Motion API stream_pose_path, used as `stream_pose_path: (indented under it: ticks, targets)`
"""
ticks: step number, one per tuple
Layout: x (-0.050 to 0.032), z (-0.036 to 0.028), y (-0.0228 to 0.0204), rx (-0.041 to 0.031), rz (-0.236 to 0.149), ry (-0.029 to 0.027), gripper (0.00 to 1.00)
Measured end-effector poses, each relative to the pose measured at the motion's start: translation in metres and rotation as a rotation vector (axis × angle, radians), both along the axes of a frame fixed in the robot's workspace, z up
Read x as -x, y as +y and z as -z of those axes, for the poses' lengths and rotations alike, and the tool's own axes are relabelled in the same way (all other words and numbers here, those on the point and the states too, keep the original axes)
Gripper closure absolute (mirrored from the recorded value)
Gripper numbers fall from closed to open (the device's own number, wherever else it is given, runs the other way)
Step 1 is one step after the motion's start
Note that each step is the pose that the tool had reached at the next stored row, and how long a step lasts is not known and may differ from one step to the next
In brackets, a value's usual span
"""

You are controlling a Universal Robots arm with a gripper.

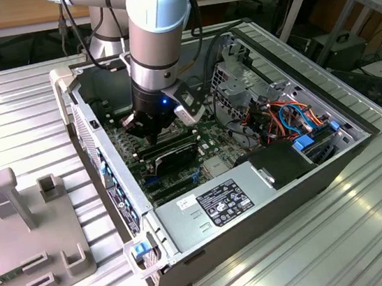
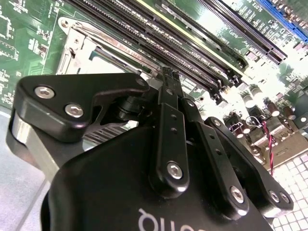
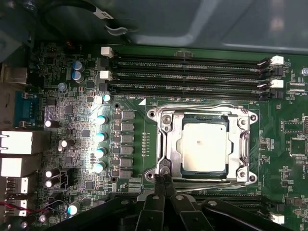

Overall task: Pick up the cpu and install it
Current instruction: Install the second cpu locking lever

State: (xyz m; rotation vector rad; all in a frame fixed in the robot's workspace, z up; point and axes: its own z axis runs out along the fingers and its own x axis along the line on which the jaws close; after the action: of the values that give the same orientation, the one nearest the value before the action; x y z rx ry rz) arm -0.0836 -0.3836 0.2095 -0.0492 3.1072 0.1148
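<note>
- Exterior view: the pale blue and silver robot arm (image 1: 153, 35) reaches down into the open grey metal computer case (image 1: 269, 203), which lies on its side on the ribbed aluminium surface (image 1: 26, 122). Its black pincer (image 1: 148, 125) hangs low over the green circuit board (image 1: 207, 135), close to a black finned block (image 1: 171, 152). A grey plastic fixture with upright posts (image 1: 29, 228) stands on the surface, well apart, towards the exterior view's left.
- Second wrist view: the pincer (image 2: 167, 76) has its black fingers (image 2: 169, 120) pressed together with nothing between them, above the long black memory slots (image 2: 192, 43) and beside the silver metal-framed socket (image 2: 79, 45).
- First wrist view: the small square cpu with a grey metallic face (image 3: 203, 147) lies flat inside the socket (image 3: 166, 139), framed on all sides. The fingertips (image 3: 162, 180) meet in a point just at the socket's edge, apart from the cpu.
</note>
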Motion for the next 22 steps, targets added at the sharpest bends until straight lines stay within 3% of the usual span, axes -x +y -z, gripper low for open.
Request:
stream_pose_path:
  ticks: [22]
  targets:
    - [0.0048, 0.0014, 0.001, -0.0002, 0.0, 0.0001, 0.89]
